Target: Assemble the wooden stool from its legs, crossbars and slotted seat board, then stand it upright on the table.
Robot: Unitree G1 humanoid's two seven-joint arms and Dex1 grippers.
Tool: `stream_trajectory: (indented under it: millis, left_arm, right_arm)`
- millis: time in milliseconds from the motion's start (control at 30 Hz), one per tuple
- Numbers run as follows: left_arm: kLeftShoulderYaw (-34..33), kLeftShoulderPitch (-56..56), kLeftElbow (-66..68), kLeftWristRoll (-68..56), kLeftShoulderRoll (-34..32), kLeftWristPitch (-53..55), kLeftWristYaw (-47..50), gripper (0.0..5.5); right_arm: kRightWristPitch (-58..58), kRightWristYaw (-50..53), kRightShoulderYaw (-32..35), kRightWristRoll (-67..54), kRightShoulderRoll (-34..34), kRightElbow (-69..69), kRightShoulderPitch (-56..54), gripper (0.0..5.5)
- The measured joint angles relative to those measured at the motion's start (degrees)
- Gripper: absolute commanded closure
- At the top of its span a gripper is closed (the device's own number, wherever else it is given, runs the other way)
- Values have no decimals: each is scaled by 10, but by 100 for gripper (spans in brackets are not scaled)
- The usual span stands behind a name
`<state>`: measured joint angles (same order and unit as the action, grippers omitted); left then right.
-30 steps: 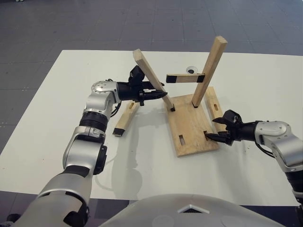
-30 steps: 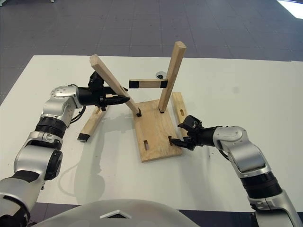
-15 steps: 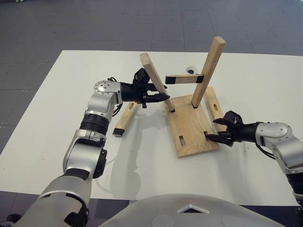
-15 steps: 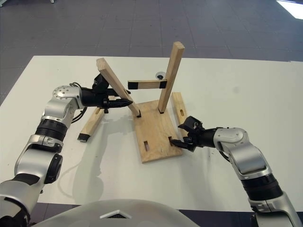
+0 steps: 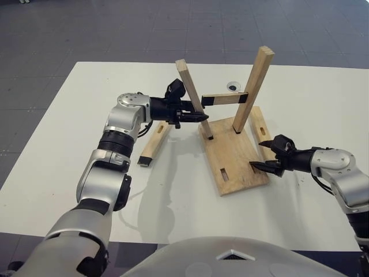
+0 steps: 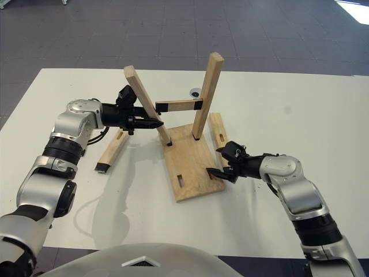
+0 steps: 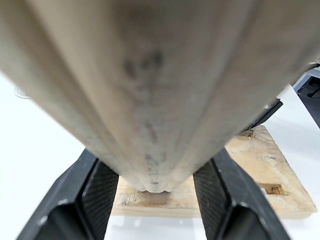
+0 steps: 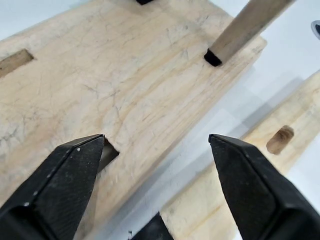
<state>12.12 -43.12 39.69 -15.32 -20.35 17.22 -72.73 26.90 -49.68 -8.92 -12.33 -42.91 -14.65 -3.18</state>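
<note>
The seat board point(image 5: 233, 156) lay flat on the table point(image 5: 63, 150), in the middle of the picture. Two legs stood in its far slots. The left leg point(image 5: 190, 92) leaned to the upper left, and the left jaws were clamped tight on it. The right leg point(image 5: 253, 86) carried a crossbar point(image 5: 226, 98) pointing at the left leg. The right jaws were spread wide at the board's right edge, holding nothing. One loose leg point(image 5: 153, 141) lay left of the board, and another loose leg point(image 5: 260, 128) lay right of it.

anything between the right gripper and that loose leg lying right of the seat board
Nothing visible does. The right gripper, jaws open, sits at the seat board's right edge, and the loose leg lies right beside it on the table.
</note>
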Motion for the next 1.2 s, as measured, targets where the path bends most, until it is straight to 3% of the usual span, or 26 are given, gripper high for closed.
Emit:
stream_trajectory:
  millis: [300, 400, 667, 833, 1000, 1100, 1200]
  left_arm:
    - [5, -1, -2, -1, 7, 0, 7, 345]
    - [-1, -2, 3, -2, 9, 4, 7, 345]
    - [-10, 2, -3, -12, 13, 26, 17, 345]
    - [-9, 14, -27, -12, 13, 24, 27, 345]
    - [-8, 30, -51, -12, 15, 13, 43, 345]
    - [-7, 33, -56, -12, 21, 9, 58, 345]
    - [-5, 34, -53, -12, 22, 6, 63, 345]
  right_arm:
    - [100, 35, 119, -132, 23, -92, -79, 165]
    - [133, 84, 126, -151, 56, -120, -149, 213]
    - [70, 188, -35, 15, 156, 24, -351, 371]
    - [15, 179, -109, 104, 161, 93, -379, 454]
    - [5, 151, -127, 122, 173, 100, -374, 537]
    - [14, 119, -143, 119, 179, 123, -350, 540]
    - [17, 103, -117, 85, 197, 155, -339, 540]
